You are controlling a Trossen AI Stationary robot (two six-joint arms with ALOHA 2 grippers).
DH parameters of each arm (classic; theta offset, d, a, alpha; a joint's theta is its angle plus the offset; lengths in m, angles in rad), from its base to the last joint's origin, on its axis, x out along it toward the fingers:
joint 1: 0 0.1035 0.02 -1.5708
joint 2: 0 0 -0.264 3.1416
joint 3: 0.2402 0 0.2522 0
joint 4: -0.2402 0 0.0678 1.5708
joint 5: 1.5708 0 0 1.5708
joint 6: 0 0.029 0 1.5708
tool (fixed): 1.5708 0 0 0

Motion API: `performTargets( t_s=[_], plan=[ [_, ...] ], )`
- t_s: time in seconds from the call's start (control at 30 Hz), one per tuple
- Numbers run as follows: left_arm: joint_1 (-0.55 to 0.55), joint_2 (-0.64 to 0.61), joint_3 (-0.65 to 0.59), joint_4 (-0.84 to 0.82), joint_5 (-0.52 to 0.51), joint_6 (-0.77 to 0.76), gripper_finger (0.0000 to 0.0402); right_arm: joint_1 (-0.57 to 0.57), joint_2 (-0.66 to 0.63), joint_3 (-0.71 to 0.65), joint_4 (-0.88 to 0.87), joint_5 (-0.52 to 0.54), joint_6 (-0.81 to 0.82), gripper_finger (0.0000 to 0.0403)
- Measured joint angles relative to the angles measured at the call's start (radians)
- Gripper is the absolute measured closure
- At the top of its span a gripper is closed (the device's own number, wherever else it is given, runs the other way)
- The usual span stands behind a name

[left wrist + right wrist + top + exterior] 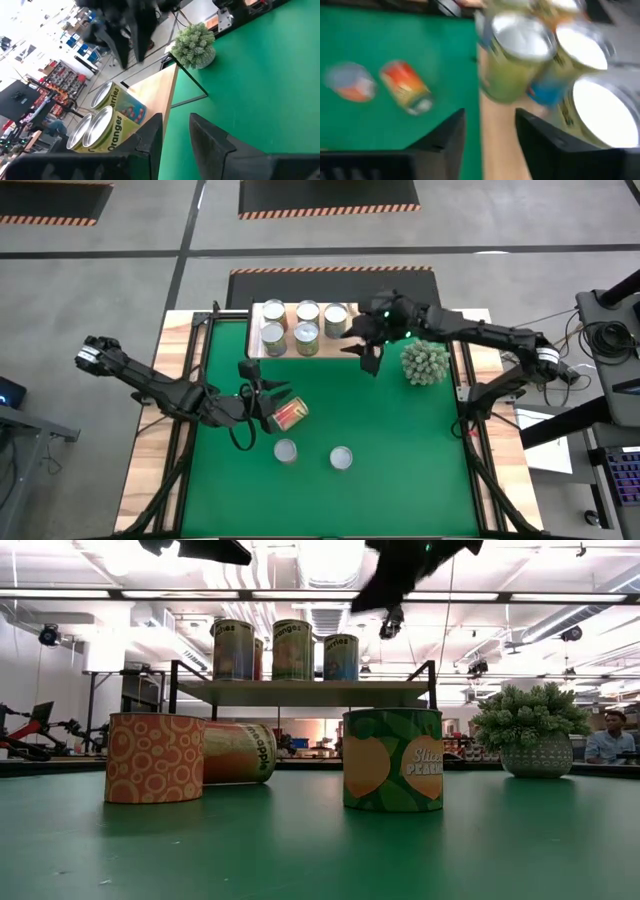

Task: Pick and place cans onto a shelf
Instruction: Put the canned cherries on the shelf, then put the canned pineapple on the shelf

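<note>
Green mat (400,440) below, right gripper (368,352) hangs just off the shelf (258,312), fingers apart, empty, five cans (306,338) beside it. Left gripper (272,405) sits narrow over the toppled can (289,414); hold unclear. Next, I judge: lifting that one.

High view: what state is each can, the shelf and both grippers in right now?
Shelf cans: five, upright on the shelf.
Tipped can: on its side on the green mat.
Mat cans: two, upright.
Left gripper: open, empty.
Right gripper: open, empty, by the shelf.
</note>
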Motion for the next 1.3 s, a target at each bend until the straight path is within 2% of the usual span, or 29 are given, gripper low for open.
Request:
performTargets(
  t_s=[0.1, 0.23, 0.3, 0.43, 0.6, 0.93, 1.3],
  plan=[
    [0.000, -0.002, 0.000, -0.005, 0.000, -0.001, 0.0322, 0.024, 0.016, -0.051, 0.044, 0.124, 0.022, 0.0298],
    [0.000, -0.002, 0.000, -0.022, -0.007, -0.001, 0.0322, 0.029, 0.027, -0.105, 0.141, 0.137, 0.044, 0.0365],
    [0.000, -0.003, 0.000, -0.024, -0.008, -0.001, 0.0322, 0.029, 0.034, -0.125, 0.195, 0.158, 0.047, 0.0386],
    [0.000, -0.003, 0.000, -0.024, -0.008, -0.002, 0.0322, 0.028, 0.043, -0.155, 0.287, 0.247, 0.046, 0.0390],
    [0.000, -0.003, 0.000, -0.024, -0.008, -0.004, 0.0322, 0.008, 0.052, -0.173, 0.323, 0.320, 0.031, 0.0390],
    [0.000, -0.003, 0.000, -0.024, -0.007, -0.005, 0.0322, -0.044, 0.053, -0.174, 0.330, 0.326, 0.015, 0.0390],
    [0.000, -0.003, 0.000, -0.024, -0.007, -0.005, 0.0322, -0.046, 0.053, -0.174, 0.330, 0.324, 0.005, 0.0390]
  ],
)
